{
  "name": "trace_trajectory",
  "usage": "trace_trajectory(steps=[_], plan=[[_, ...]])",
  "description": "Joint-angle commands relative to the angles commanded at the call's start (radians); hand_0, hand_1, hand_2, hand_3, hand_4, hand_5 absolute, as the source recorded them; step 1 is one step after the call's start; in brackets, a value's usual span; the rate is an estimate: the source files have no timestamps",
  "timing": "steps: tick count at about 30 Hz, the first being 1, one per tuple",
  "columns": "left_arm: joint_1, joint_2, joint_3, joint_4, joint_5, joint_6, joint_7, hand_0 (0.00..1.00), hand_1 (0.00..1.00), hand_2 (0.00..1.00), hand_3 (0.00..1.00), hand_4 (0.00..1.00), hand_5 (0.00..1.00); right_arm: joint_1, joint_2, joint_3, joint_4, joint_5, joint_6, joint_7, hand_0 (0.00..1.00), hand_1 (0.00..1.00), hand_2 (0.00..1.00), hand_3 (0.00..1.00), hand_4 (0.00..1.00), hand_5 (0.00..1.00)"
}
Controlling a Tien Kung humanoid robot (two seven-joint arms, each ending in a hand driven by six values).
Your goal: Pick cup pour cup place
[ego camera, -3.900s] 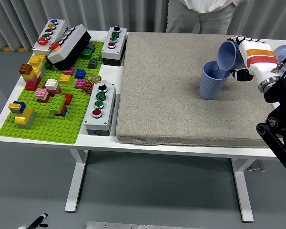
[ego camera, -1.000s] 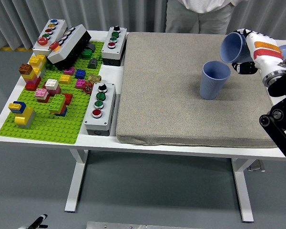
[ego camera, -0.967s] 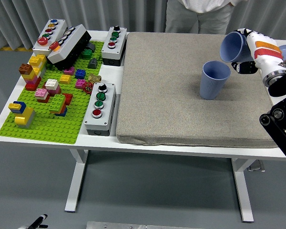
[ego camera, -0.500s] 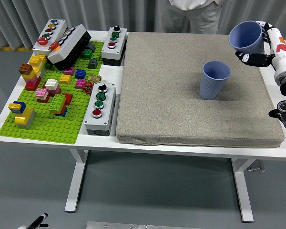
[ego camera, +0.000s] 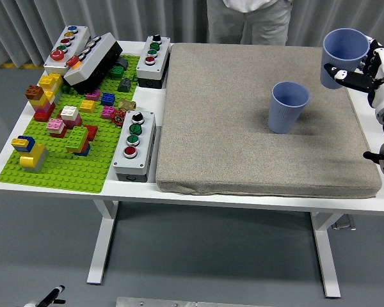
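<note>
Our right robot hand held the blue plastic cup, now upright & well right of the second blue cup on the grey mat; pour done, placing next.

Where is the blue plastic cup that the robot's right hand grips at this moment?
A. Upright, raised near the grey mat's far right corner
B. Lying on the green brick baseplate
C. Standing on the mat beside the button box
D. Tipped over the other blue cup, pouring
A: the blue plastic cup sits upright in the right hand, apart from the other blue cup standing on the grey mat.
</note>
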Motion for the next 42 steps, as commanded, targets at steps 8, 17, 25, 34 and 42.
trace_trajectory(steps=[8, 17, 25, 34, 42], plan=[[0.001, 0.000, 0.001, 0.000, 0.001, -0.001, 0.000, 0.867, 0.816, 0.885, 0.786, 0.643, 0.998, -0.029, 0.010, 0.017, -0.033, -0.022, -0.013, 0.001, 0.776, 0.648, 0.524, 0.597, 0.679, 0.002], [0.000, -0.001, 0.006, 0.000, -0.001, -0.001, 0.001, 0.864, 0.816, 0.884, 0.785, 0.645, 0.998, -0.066, 0.023, 0.022, -0.071, -0.010, -0.012, 0.020, 0.776, 0.648, 0.526, 0.597, 0.677, 0.002], [0.004, -0.001, 0.014, 0.000, -0.005, -0.001, 0.001, 0.864, 0.817, 0.883, 0.784, 0.646, 0.998, -0.082, 0.033, 0.025, -0.099, 0.002, -0.010, 0.034, 0.776, 0.648, 0.526, 0.597, 0.677, 0.002], [0.003, -0.001, 0.020, 0.000, -0.007, -0.002, 0.002, 0.864, 0.816, 0.883, 0.784, 0.647, 0.998, -0.095, 0.045, -0.002, -0.135, 0.051, -0.003, 0.105, 0.776, 0.649, 0.529, 0.597, 0.676, 0.002], [0.003, -0.002, 0.019, 0.000, -0.007, -0.002, 0.001, 0.866, 0.816, 0.883, 0.785, 0.646, 0.998, -0.096, 0.046, -0.009, -0.142, 0.049, -0.008, 0.118, 0.785, 0.653, 0.532, 0.599, 0.676, 0.002]])
